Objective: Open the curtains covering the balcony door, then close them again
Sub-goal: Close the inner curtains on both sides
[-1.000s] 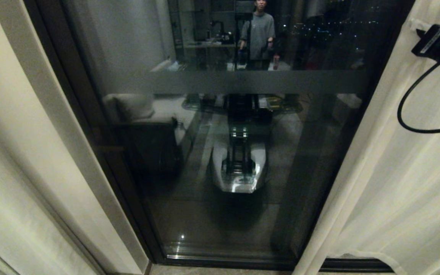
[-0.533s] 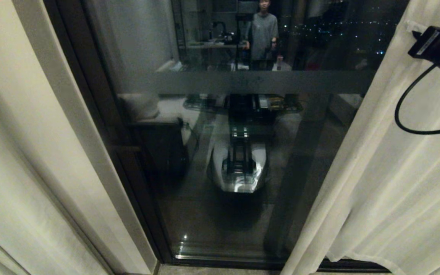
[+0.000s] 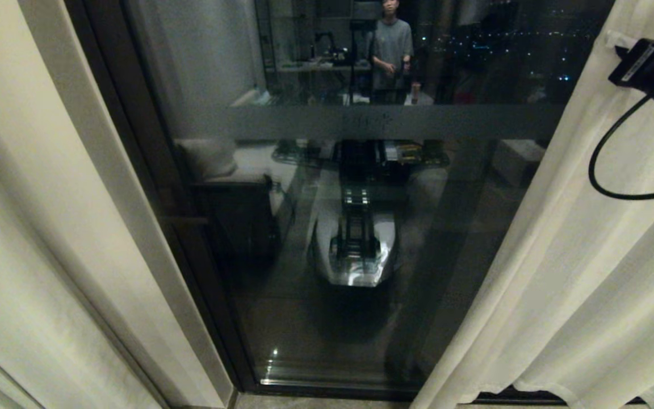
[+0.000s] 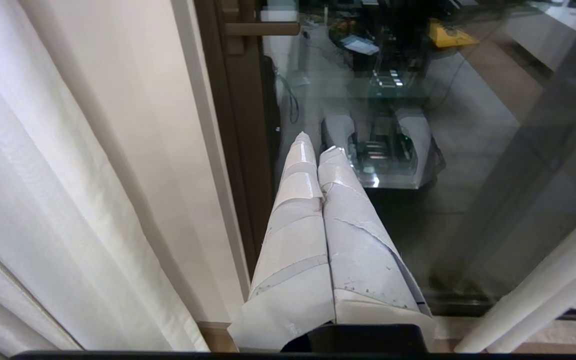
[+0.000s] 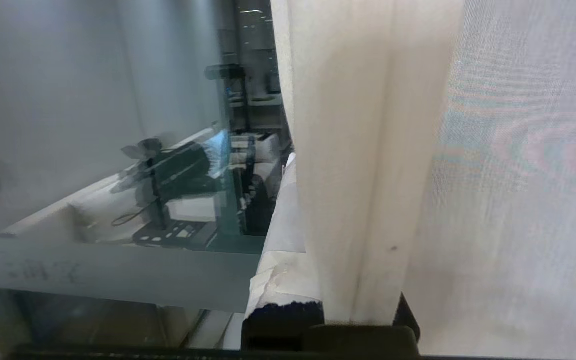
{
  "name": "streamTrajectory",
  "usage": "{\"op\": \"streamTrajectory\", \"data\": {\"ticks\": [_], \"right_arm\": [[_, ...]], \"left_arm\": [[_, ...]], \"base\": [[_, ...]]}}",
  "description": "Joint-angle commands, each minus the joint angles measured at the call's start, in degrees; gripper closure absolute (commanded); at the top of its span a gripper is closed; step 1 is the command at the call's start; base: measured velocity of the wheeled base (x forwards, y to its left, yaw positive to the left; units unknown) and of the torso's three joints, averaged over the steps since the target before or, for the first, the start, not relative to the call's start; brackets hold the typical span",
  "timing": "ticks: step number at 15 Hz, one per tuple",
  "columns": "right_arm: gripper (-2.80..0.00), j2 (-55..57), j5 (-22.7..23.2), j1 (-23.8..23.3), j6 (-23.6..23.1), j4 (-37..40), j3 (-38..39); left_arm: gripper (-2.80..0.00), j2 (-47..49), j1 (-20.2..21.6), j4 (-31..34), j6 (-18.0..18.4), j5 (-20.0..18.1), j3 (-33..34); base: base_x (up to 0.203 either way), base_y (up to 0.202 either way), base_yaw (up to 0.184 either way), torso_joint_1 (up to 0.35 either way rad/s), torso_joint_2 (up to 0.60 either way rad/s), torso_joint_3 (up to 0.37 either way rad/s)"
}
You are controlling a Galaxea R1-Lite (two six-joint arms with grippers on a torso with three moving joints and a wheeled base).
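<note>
Head view: faint, unreadable marks on balcony door.

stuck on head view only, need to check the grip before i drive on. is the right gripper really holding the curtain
Observer: Yes. In the right wrist view the right gripper is shut on a fold of the curtain.
Operator: which layer
Observer: The thick opaque fold; the sheer layer hangs beside it, outside the fingers.
Operator: and the left one
Observer: The left gripper is shut and holds nothing, pointing roughly level in front of the balcony door.
</note>
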Motion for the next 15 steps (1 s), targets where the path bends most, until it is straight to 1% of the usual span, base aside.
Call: {"op": "streamTrajectory", "data": {"ticks": [1, 3, 5, 7, 10, 12, 15], "right_arm": [[0.00, 0.44, 0.07, -0.03, -1.63, -0.40, -0.03], [0.00, 1.68, 0.16, 0.11, -5.17, -0.55, -0.21], [0.00, 2.66, -1.03, 2.18, -6.56, -0.46, -2.16], [0.00, 4.18, -3.82, 5.97, -8.21, -0.24, -5.17], [0.00, 6.83, -6.77, 11.78, -11.97, -0.23, -8.89], [0.00, 8.15, -8.39, 15.45, -13.53, -0.22, -10.18], [0.00, 9.49, -8.99, 19.22, -15.71, -0.40, -10.40]], "left_arm": [[0.00, -0.02, 0.01, -0.02, 0.02, -0.04, 0.00], [0.00, -0.02, 0.01, -0.02, 0.02, -0.04, 0.00], [0.00, -0.02, 0.01, -0.02, 0.02, -0.04, 0.00], [0.00, -0.02, 0.01, -0.02, 0.02, -0.04, 0.00], [0.00, -0.02, 0.01, -0.02, 0.02, -0.04, 0.00], [0.00, -0.02, 0.01, -0.02, 0.02, -0.01, 0.00], [0.00, -0.02, 0.01, -0.02, 0.02, -0.04, 0.00]], "base": [[0.000, 0.000, 0.000, 0.000, 0.00, 0.000], [0.000, 0.000, 0.000, 0.000, 0.00, 0.000], [0.000, 0.000, 0.000, 0.000, 0.00, 0.000], [0.000, 0.000, 0.000, 0.000, 0.00, 0.000], [0.000, 0.000, 0.000, 0.000, 0.00, 0.000], [0.000, 0.000, 0.000, 0.000, 0.00, 0.000], [0.000, 0.000, 0.000, 0.000, 0.00, 0.000]]}}
